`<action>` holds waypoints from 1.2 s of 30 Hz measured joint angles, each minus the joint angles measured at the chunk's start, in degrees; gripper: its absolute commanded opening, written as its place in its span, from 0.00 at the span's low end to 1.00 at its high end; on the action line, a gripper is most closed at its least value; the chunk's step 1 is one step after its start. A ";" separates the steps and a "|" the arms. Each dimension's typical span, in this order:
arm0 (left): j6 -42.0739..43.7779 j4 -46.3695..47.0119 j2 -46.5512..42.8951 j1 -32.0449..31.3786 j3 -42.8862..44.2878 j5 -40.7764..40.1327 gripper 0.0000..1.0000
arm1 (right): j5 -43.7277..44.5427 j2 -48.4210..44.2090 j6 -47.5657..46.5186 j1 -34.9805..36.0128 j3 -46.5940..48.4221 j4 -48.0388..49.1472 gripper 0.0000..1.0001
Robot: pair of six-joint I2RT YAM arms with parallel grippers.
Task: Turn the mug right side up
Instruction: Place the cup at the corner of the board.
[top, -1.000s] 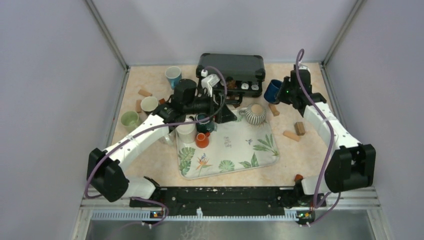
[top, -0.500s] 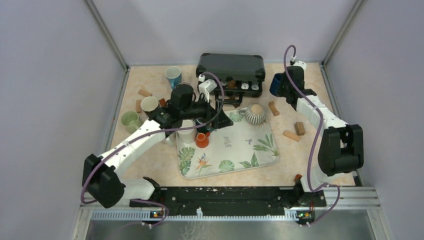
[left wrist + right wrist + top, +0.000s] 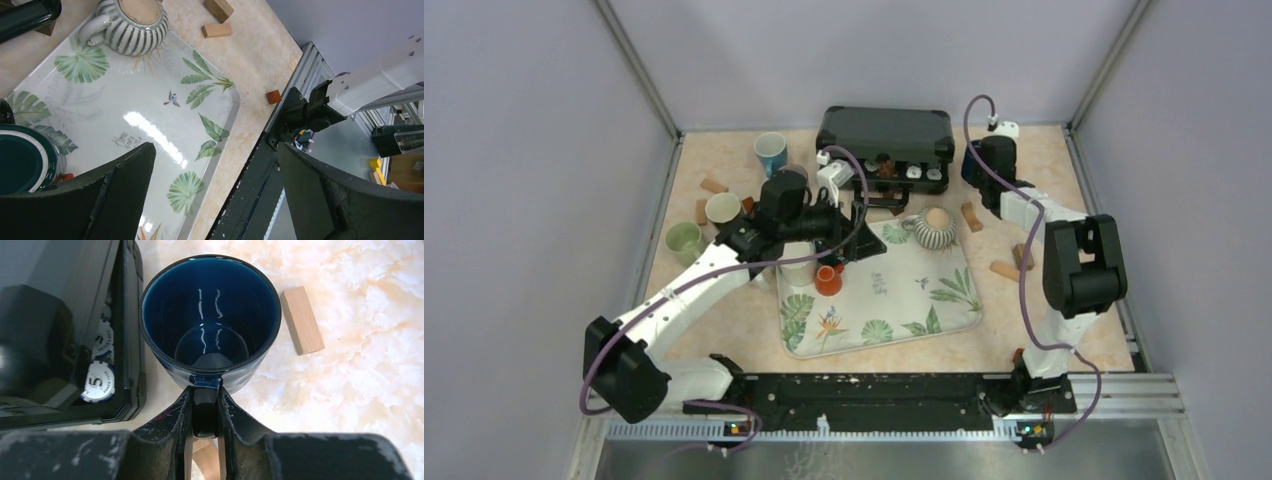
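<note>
Holding: right tool [image 3: 205,412], pinched narrow on the handle of the blue mug [image 3: 210,305]. The mug sits straight ahead of my fingers, mouth facing my camera. Whether its base meets the bench [image 3: 360,300] I cannot tell.
Left tool [image 3: 215,150]: spread wide, nothing in it, over the tray [image 3: 150,100].
Hazards, as I judge:
- mug pivoting on so thin a grip
- rim knocking the black case [image 3: 65,300] just left of my fingers
- base landing on the wooden block [image 3: 301,320] to the right

Writing: chip [image 3: 97,384] in the case, "5"; tray, "Home", rest unreadable.
</note>
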 measured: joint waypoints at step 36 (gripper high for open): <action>-1.38 0.09 -2.32 0.00 -2.91 -2.49 0.99 | 0.13 5.57 -1.27 -2.58 2.69 -3.61 0.00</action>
